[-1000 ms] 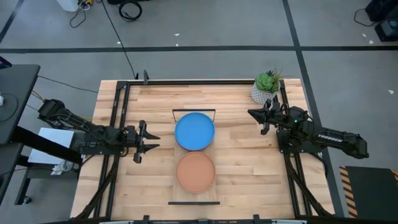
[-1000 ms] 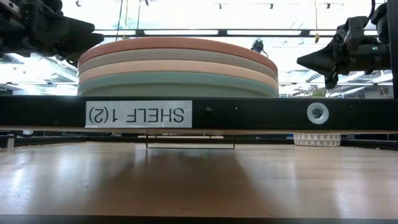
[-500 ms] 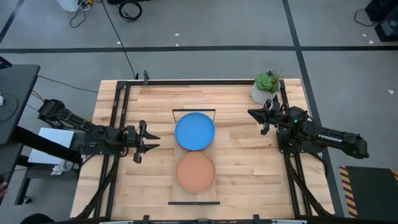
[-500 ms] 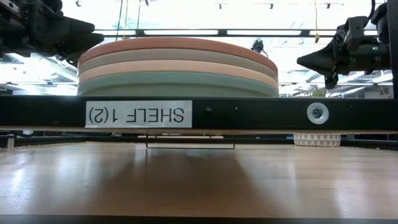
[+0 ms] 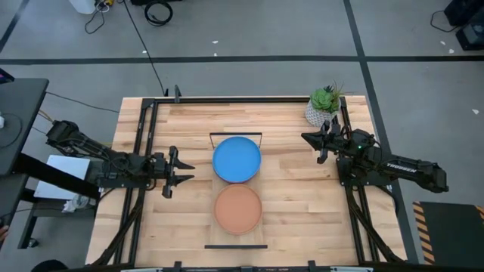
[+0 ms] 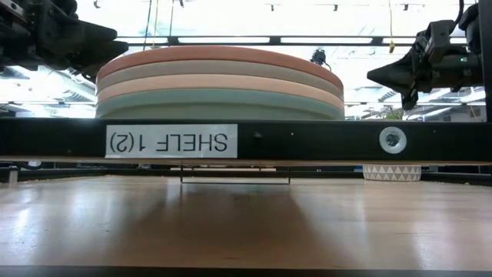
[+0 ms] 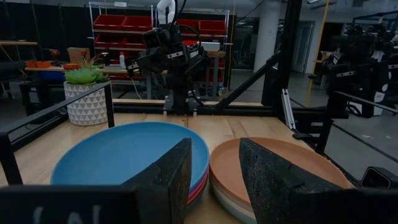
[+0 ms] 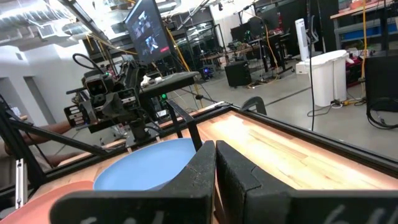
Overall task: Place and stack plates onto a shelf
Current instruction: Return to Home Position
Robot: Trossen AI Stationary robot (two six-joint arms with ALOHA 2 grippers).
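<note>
Two stacks of plates stand on the shelf [image 5: 236,246] in the middle of the table. The far stack has a blue plate [image 5: 237,159] on top, the near one an orange plate [image 5: 238,209]. In the low view the near stack [image 6: 219,81] shows orange, grey, tan and light teal layers above the shelf's black bar [image 6: 307,142]. My left gripper [image 5: 183,172] hovers left of the stacks, open and empty; its wrist view [image 7: 214,149] looks over both stacks. My right gripper [image 5: 308,140] hovers right of the blue plate, shut and empty [image 8: 215,149].
A green plant in a white pot [image 5: 324,106] stands at the far right corner, just behind my right arm. Black frame rails [image 5: 144,151] run along the table's left, right and far edges. Bare wood lies on both sides of the shelf.
</note>
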